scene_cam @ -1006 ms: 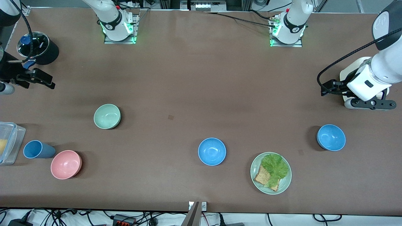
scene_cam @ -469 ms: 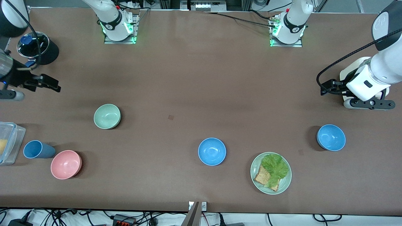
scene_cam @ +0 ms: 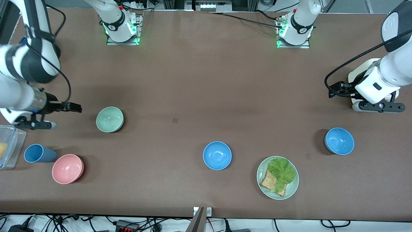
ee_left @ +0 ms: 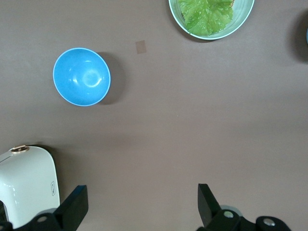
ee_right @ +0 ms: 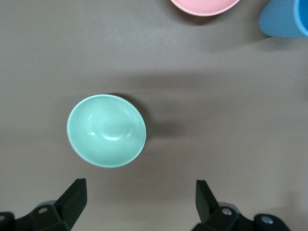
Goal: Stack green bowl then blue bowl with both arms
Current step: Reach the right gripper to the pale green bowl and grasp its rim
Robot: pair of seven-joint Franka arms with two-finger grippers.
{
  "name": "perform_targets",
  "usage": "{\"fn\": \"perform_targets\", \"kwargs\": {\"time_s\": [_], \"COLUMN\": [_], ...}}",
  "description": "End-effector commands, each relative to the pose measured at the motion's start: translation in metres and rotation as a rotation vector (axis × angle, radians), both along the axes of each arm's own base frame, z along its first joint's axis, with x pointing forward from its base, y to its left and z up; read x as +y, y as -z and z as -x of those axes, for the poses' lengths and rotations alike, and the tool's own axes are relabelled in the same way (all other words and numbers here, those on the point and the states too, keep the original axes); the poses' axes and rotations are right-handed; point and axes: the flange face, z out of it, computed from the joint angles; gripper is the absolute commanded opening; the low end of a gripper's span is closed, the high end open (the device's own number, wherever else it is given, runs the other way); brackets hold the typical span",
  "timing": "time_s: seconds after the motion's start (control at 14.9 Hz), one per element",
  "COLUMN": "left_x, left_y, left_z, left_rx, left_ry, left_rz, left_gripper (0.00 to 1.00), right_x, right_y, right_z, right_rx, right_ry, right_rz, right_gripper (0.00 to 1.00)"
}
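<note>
The pale green bowl sits empty on the table toward the right arm's end; it also shows in the right wrist view. One blue bowl sits toward the left arm's end and shows in the left wrist view. A second blue bowl sits near the table's middle. My right gripper hangs open and empty beside the green bowl, apart from it. My left gripper hangs open and empty, apart from the blue bowl at its end.
A pink bowl, a blue cup and a clear container stand at the right arm's end. A green plate with lettuce and bread lies between the blue bowls. A white appliance stands by the left gripper.
My right arm has moved down toward the green bowl. My left arm has barely moved. The bowls have not moved.
</note>
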Motion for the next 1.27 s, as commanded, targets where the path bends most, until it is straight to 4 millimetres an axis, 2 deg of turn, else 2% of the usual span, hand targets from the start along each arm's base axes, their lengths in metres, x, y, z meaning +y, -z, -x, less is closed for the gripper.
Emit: {"fn": "perform_targets", "kwargs": {"time_s": [0.0,0.2,0.47,0.67,0.74,0.87,1.01,1.07,1.21], "left_x": [0.002,0.000,-0.002,-0.003,-0.002,-0.002,0.000,-0.001,-0.001], "left_y": [-0.003,-0.003,-0.005,-0.005,-0.006,-0.005,-0.006,-0.006,-0.006], "left_z": [0.005,0.005,0.006,0.006,0.007,0.009,0.008,0.008,0.008], "left_rx": [0.011,0.012,0.016,0.018,0.021,0.035,0.032,0.032,0.034], "left_ry": [0.019,0.022,0.017,0.015,0.014,0.014,0.012,0.015,0.017], "left_rz": [-0.006,-0.006,-0.005,0.008,0.008,0.008,0.008,0.008,0.008], "left_gripper": [1.00,1.00,1.00,1.00,1.00,1.00,1.00,1.00,1.00], "right_x": [0.001,0.000,0.002,0.004,0.003,0.005,0.006,0.006,0.009], "right_y": [0.037,0.082,0.126,0.147,0.155,0.169,0.173,0.172,0.179], "right_z": [-0.003,-0.002,0.002,0.002,0.004,0.006,0.007,0.006,0.009], "right_rx": [0.017,0.046,0.113,0.125,0.137,0.156,0.165,0.164,0.183], "right_ry": [0.011,0.012,0.014,0.018,0.029,0.032,0.037,0.053,0.071], "right_rz": [0.020,0.025,0.025,0.021,0.022,0.025,0.025,0.029,0.034], "right_gripper": [1.00,1.00,1.00,1.00,0.96,0.81,0.66,0.56,0.29]}}
